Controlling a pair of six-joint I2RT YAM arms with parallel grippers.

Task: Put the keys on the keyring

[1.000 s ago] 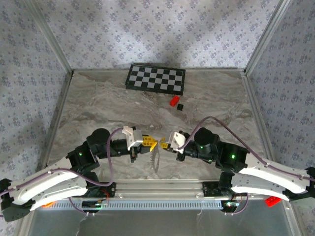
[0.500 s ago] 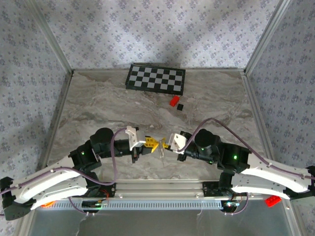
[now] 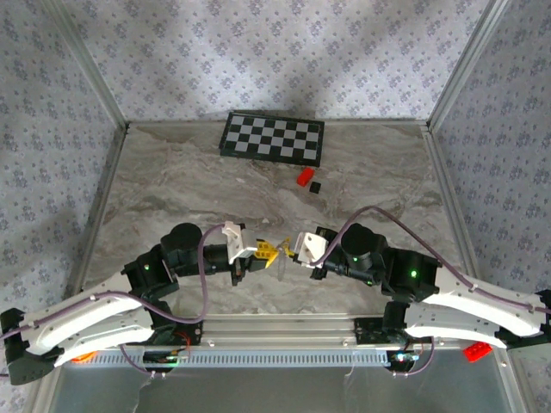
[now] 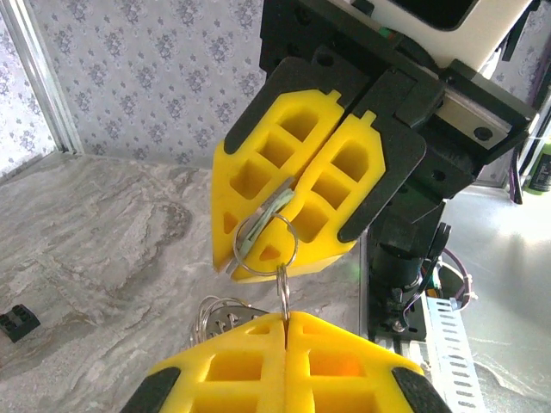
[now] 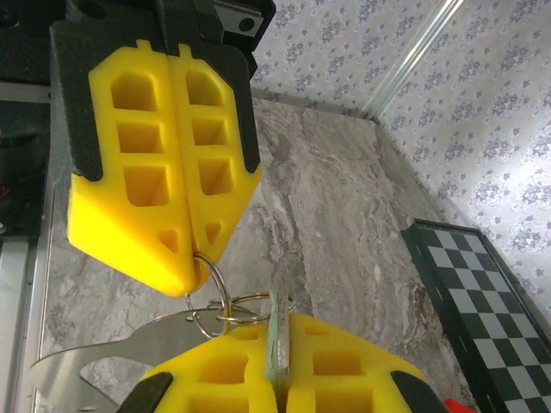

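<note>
Grey marble tabletop [image 3: 172, 181] w/ floral-paper walls [image 3: 275, 52], alu frame posts [image 3: 89, 64].

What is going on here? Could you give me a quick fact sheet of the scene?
Left end effector: shut on the keyring
Right end effector: shut on the key
Meeting point: tip to tip, above the near part of the table
Far side: checkerboard, red block, black cube
</note>
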